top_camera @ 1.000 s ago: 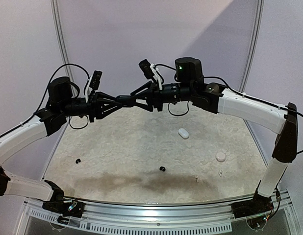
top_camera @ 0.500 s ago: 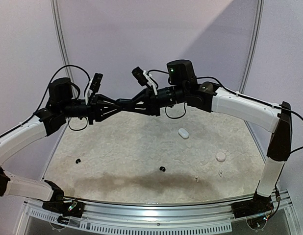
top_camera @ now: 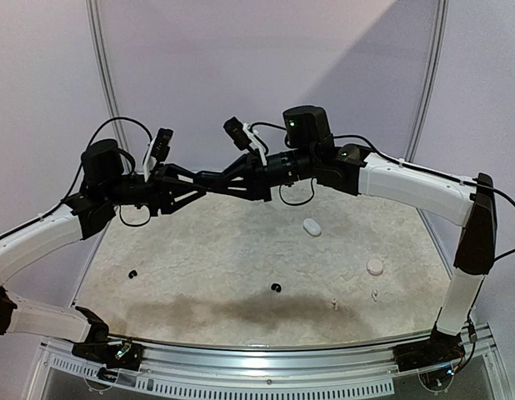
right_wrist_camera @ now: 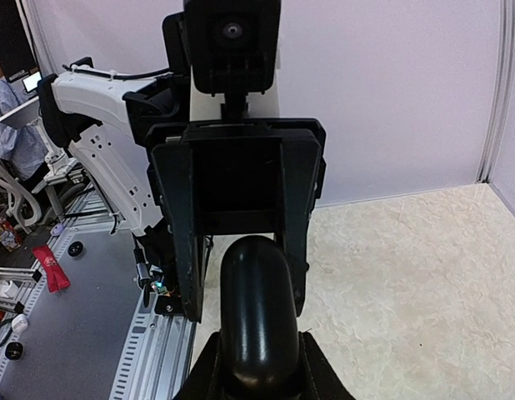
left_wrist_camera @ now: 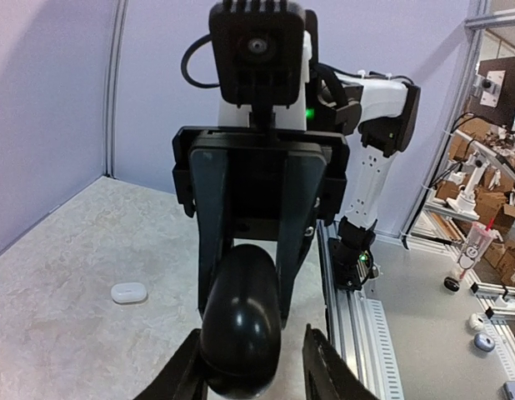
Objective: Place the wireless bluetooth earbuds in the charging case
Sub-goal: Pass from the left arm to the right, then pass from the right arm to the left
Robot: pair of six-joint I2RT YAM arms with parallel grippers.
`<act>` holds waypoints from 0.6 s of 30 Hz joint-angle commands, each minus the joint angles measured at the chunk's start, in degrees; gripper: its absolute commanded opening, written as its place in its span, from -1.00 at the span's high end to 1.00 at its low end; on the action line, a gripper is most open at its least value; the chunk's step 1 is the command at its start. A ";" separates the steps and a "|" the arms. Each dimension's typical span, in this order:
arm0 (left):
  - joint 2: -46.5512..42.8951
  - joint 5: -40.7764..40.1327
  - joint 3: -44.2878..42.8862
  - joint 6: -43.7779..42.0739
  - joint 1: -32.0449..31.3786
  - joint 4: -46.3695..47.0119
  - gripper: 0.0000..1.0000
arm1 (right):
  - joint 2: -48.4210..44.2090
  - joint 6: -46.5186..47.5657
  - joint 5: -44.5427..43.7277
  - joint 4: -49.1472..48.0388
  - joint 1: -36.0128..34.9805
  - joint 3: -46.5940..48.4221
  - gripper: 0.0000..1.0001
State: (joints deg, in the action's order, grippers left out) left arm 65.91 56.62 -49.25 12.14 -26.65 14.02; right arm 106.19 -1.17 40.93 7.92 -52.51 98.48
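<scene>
A glossy black charging case (left_wrist_camera: 241,321) (right_wrist_camera: 259,317) hangs high above the table, where the two arms meet tip to tip. My right gripper (right_wrist_camera: 259,371) (top_camera: 217,178) is shut on it, both fingers pressed against its sides. My left gripper (left_wrist_camera: 253,367) (top_camera: 196,180) is open around the same case; one finger is close to it and the other stands apart with a gap. On the table lie two black earbuds (top_camera: 132,273) (top_camera: 276,288) and two small white earbuds (top_camera: 334,304) (top_camera: 375,295).
Two white pebble cases lie on the beige table, one at the back right (top_camera: 312,227) (left_wrist_camera: 129,292) and one further right (top_camera: 375,267). The aluminium rail (top_camera: 266,354) with the arm bases runs along the near edge. Lilac walls stand behind.
The right arm moved left to meet the left gripper and its jaws closed on the black case. The left jaws have just widened off the case.
</scene>
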 commanded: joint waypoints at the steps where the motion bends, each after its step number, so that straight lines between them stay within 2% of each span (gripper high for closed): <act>1: -0.25 2.12 0.39 0.12 -0.77 1.70 0.24 | -2.51 -1.10 -0.57 -3.33 -0.26 -0.73 1.00; 5: -0.01 2.22 0.31 -0.43 -0.77 1.42 0.32 | -2.48 -0.93 -0.49 -3.50 -0.28 -0.81 1.00; 11: 0.12 1.71 0.74 -1.84 -0.77 -0.72 0.25 | -3.05 -1.45 -0.20 -4.53 -0.30 -1.27 1.00; 16: 0.44 -0.03 0.01 -1.58 -0.81 -0.67 0.36 | -3.02 -1.51 0.22 -4.16 -0.29 -1.36 1.00; 18: 0.66 -0.03 -0.49 -1.63 -0.77 -0.43 0.47 | -2.88 -1.55 0.18 -3.98 -0.27 -1.36 1.00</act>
State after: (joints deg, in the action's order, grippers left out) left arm 65.98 56.38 -49.21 10.90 -26.63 14.31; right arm 105.69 -2.31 41.15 5.50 -52.62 97.71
